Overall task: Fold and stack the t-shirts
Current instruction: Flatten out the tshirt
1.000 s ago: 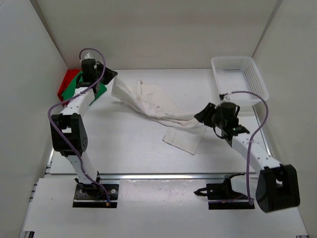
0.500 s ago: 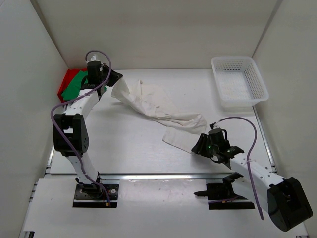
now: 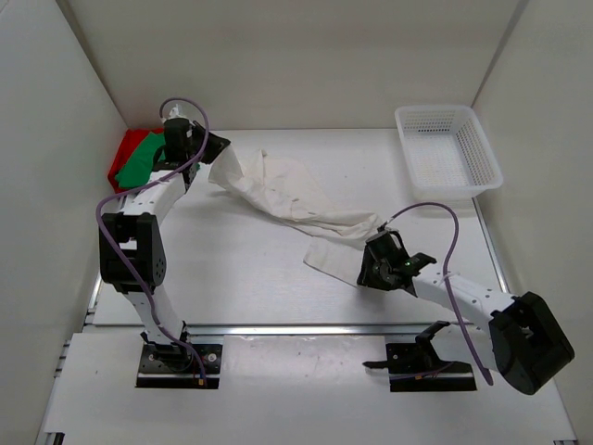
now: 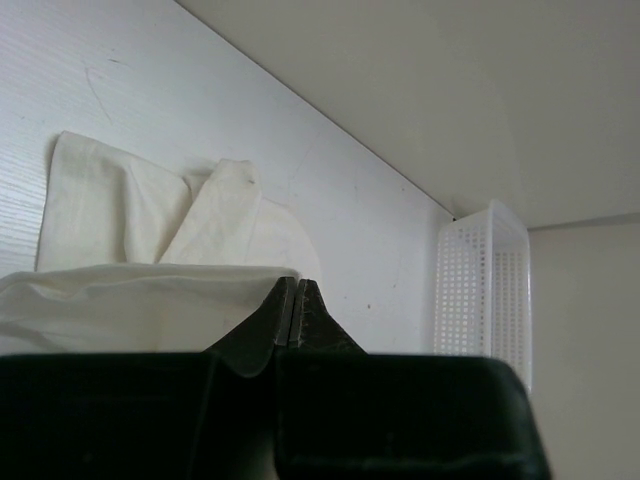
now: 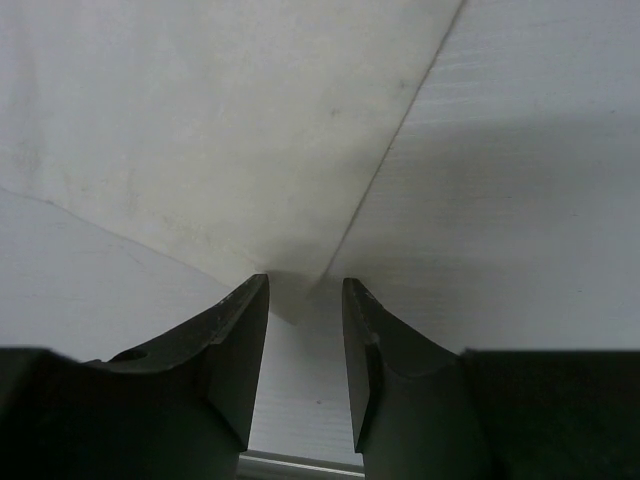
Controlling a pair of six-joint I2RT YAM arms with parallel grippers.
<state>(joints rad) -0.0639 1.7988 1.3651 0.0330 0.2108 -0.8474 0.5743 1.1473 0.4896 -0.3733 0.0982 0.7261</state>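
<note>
Right gripper (image 3: 366, 274) has dropped from mid-shirt to the white shirt's (image 3: 287, 199) near corner, jaws apart around its edge; left gripper (image 3: 211, 148) stays pinched on the far end, shirt stretched across the table (image 3: 232, 269)

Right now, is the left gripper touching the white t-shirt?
Touching. Left wrist view: the left gripper is shut, pinching the white t-shirt at its fingertips.
</note>
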